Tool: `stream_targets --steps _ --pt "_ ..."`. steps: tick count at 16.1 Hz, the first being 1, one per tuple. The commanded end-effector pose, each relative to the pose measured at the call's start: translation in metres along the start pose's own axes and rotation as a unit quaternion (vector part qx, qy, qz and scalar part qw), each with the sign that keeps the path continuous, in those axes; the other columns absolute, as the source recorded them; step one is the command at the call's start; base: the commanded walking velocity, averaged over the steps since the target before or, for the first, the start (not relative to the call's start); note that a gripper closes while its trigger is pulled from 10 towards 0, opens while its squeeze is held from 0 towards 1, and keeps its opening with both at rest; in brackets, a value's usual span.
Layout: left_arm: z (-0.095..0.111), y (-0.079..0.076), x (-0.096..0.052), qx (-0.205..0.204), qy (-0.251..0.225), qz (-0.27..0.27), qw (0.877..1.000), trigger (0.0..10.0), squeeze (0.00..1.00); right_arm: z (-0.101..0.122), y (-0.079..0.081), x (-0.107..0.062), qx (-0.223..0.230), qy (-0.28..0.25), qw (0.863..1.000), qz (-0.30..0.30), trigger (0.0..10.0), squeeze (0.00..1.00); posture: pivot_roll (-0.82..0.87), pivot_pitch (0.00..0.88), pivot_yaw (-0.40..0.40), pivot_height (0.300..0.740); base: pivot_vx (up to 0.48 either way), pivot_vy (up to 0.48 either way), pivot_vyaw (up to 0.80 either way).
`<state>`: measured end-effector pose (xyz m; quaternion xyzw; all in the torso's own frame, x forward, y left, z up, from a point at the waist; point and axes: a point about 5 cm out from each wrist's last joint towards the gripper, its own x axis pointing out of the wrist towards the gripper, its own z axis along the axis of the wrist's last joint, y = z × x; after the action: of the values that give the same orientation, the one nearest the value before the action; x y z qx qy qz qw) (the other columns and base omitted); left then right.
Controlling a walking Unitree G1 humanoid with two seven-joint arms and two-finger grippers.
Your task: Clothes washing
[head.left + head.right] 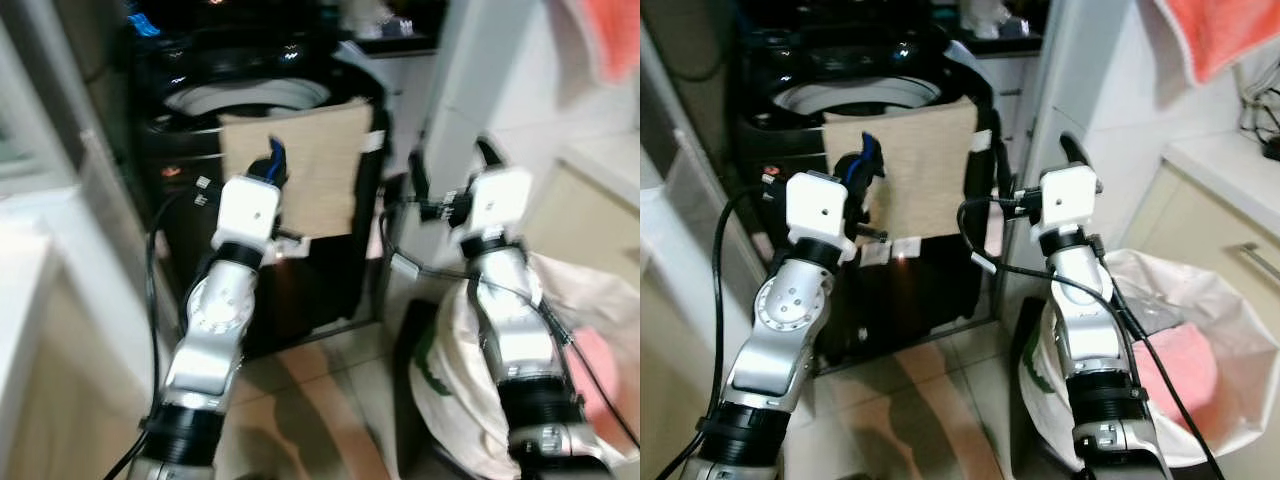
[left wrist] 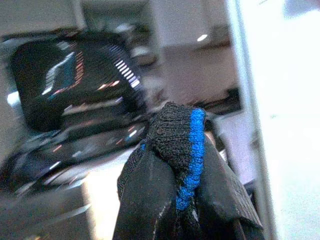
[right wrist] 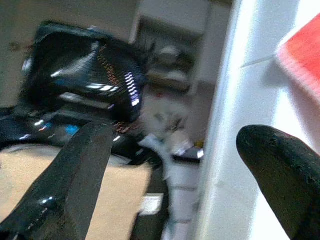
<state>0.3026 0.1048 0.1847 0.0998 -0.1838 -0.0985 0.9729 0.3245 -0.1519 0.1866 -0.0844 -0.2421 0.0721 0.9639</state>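
A black top-loading washing machine [image 1: 250, 100] stands ahead with its lid up and its white drum rim [image 1: 855, 93] showing. A sheet of brown cardboard [image 1: 310, 170] is taped over its front. My left gripper [image 1: 862, 165] is raised in front of the cardboard, just below the drum opening, shut on a black garment with a blue stripe [image 2: 187, 150]. My right gripper [image 1: 1065, 150] is lifted to the right of the machine, next to a white wall. It is open and its fingers [image 3: 75, 175] hold nothing.
A white laundry bag [image 1: 1180, 350] with a pink cloth [image 1: 1180, 375] inside sits on the tiled floor at the right. An orange towel [image 1: 1215, 35] hangs top right above a cream cabinet [image 1: 1210, 210]. A white counter [image 1: 25, 280] flanks the left.
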Motion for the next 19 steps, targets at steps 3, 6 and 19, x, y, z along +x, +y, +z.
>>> stream_targets --steps 3,6,19 --pt "0.012 0.015 0.022 0.013 -0.019 0.035 0.999 10.0 0.00 0.014 0.008 0.023 0.018 -0.033 0.999 0.023 10.0 0.00 -0.09 0.000 0.004 0.740 0.466 0.000 0.00" --pt "0.014 0.017 0.024 0.008 -0.018 0.056 0.998 10.0 0.00 0.019 0.013 0.031 0.014 -0.040 0.998 0.049 10.0 0.00 -0.08 0.000 0.002 0.740 0.434 0.081 0.00" --pt "0.061 0.041 0.099 0.071 -0.042 0.029 0.996 10.0 0.00 0.029 0.015 0.028 0.045 -0.059 0.996 0.057 10.0 0.00 -0.07 0.000 -0.011 0.740 0.467 0.000 0.29"
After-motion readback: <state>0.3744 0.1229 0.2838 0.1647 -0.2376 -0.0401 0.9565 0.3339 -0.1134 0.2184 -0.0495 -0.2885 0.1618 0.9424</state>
